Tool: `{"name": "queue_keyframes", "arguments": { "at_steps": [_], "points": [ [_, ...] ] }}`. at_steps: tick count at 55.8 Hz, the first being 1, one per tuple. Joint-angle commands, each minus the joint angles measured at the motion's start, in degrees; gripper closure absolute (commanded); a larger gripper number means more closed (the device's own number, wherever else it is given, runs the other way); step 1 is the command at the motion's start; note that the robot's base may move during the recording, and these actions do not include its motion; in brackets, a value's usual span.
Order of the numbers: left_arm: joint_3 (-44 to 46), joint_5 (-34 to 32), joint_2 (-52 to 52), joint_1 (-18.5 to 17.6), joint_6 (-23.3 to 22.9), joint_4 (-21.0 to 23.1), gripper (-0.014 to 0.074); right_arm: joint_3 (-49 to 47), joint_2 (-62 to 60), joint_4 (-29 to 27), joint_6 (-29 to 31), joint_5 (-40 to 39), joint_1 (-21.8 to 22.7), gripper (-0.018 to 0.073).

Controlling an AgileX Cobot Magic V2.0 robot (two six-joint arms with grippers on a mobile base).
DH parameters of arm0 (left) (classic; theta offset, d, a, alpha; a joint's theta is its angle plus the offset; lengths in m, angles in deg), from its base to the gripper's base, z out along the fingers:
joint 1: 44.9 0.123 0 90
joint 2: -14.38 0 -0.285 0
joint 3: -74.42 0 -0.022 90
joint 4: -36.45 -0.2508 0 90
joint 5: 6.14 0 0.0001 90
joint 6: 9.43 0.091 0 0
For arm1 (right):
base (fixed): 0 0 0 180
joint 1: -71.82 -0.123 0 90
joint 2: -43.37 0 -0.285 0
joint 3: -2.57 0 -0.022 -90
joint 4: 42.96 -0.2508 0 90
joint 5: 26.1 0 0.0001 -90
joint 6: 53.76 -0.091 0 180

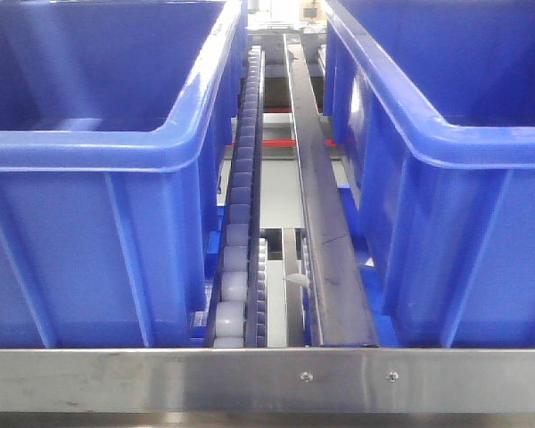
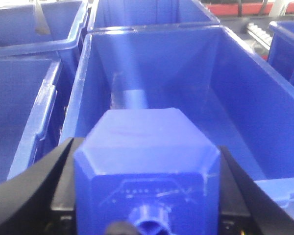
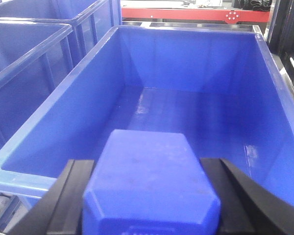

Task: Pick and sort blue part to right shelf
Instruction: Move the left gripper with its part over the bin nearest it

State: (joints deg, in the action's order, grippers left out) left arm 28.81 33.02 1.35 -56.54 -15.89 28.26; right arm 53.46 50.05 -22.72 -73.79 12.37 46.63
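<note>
Fingers (image 2: 44, 181) of the left gripper (image 2: 147, 147), black and angled, press against both sides of the blue part (image 2: 147, 161); the jaws are closed only as far as the block's width. Its short round cap (image 2: 149, 226) points back toward the camera. The face around the cap carries faint raised lines, too blurred to read. Beyond the part lies the open inside of a blue bin (image 2: 186, 63), with more bins (image 2: 19, 93) to its left and behind it.

In the right wrist view, the right gripper (image 3: 149, 164) clamps a second blue part (image 3: 149, 186) in the same way, with a black finger (image 3: 63, 200) touching each flank. Past it is another deep bin (image 3: 186, 58), its floor shiny. A red bar (image 3: 186, 13) crosses behind the bin's far wall, and a small white mark on it cannot be read.

From the front view, the front rail (image 1: 160, 379) of the right shelf (image 1: 285, 294) runs across the bottom, flat steel with two screws (image 1: 306, 376). Just behind it stand a left bin (image 1: 98, 250) and a right bin (image 1: 464, 241). Between them a grey roller track (image 1: 236, 223) and a dark guide rail (image 1: 325, 241) recede into the distance. Neither gripper shows in this view.
</note>
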Motion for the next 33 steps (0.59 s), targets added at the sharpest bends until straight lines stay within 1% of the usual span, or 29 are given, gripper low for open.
{"name": "queue_keyframes", "arguments": {
  "at_steps": [1,3,6,12,16,24,33],
  "points": [
    [4.75,-5.86,-6.14,-0.04,1.53,0.88,0.0261,-1.51,-0.07,1.96,0.61,-5.80,0.05,0.0361],
    [6.66,-5.78,-9.69,-0.04,3.14,2.11,0.0261,-1.51,-0.07,1.96,0.61,-5.80,0.05,0.0361],
    [10.25,-5.57,-15.13,-0.04,4.32,4.47,0.0262,-1.51,-0.07,1.96,0.61,-5.80,0.05,0.0361],
    [17.73,-4.76,-26.46,-0.04,5.43,8.84,0.0262,-1.51,-0.07,1.96,0.61,-5.80,0.05,0.0361],
    [22.01,-4.63,-34.76,-0.04,5.89,10.38,0.0261,-1.51,-0.07,1.96,0.61,-5.80,0.05,0.0361],
    [28.29,-4.15,-50.48,-0.04,5.89,10.39,0.0261,-1.51,-0.07,1.96,0.61,-5.75,0.05,0.0361],
    [33.01,-4.54,-65.67,-0.14,5.89,10.39,0.0261,-1.51,-0.07,1.96,0.61,-5.68,0.05,0.0361]
  ]
}}
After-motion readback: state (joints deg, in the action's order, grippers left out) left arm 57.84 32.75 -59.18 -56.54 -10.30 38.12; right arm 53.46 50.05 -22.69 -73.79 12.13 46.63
